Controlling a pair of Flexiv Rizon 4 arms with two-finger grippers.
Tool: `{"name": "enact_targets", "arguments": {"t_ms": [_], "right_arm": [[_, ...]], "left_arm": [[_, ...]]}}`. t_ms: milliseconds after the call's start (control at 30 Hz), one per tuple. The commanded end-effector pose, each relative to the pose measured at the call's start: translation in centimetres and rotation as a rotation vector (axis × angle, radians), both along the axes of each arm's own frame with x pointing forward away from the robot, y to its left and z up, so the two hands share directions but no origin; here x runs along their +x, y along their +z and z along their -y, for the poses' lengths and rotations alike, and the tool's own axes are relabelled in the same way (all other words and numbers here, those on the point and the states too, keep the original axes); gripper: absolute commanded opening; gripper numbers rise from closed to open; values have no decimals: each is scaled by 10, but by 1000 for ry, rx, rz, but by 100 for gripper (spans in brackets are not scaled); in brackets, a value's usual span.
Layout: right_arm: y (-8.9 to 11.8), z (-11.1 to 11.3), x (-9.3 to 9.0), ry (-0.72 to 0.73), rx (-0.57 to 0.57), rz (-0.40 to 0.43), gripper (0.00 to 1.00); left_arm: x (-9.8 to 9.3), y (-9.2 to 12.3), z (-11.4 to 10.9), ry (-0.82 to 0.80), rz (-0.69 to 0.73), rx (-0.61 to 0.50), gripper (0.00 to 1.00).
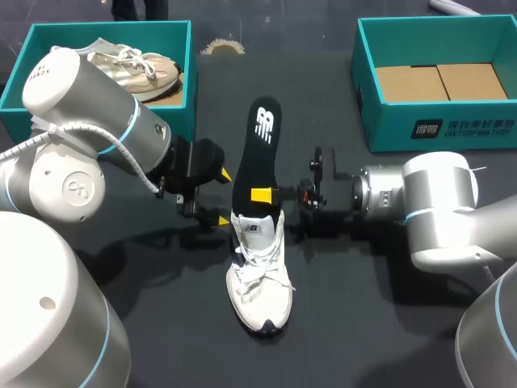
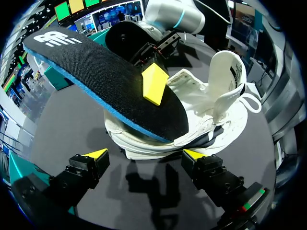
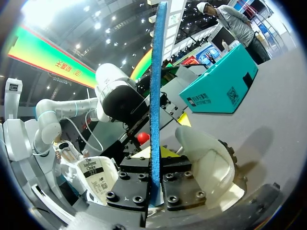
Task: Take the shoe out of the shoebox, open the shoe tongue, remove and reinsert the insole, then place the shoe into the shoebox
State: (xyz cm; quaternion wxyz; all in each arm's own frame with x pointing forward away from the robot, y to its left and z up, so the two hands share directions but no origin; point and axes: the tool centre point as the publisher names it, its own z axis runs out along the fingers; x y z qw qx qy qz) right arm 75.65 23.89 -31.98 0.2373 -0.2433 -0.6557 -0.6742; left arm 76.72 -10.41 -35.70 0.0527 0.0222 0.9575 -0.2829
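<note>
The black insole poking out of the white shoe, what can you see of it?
The long black fabric-topped insole has a blue foam-like underside and edge and a white logo near its free end. Its other end sits inside the white lace-up sneaker; the rest slants up and out. The right gripper is shut on its middle, pinching both faces.

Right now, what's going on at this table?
The right end effector is shut on the black insole, one end of which sits in the white shoe standing on the table. The left end effector is open beside the shoe's heel. A second shoe lies in the left box.
</note>
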Motion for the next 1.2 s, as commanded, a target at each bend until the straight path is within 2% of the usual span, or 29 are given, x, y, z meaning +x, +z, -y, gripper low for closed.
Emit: {"name": "enact_targets", "arguments": {"t_ms": [33,767,1133,1167,1200], "right_arm": [[-7,1,-6,-2,-9,-11,0],[-22,3,-28,20,-87,-73,0],[-18,-2,-27,40,-82,-64,0],[-18,-2,-26,42,-81,-63,0],[-18,-2,-26,43,-81,-62,6]], "left_arm": [[-1,-1,0,0,1,-1,100],[-1,-1,0,0,1,-1,100],[-1,-1,0,0,1,-1,100],[-1,-1,0,0,1,-1,100],[-1,-1,0,0,1,-1,100]]}}
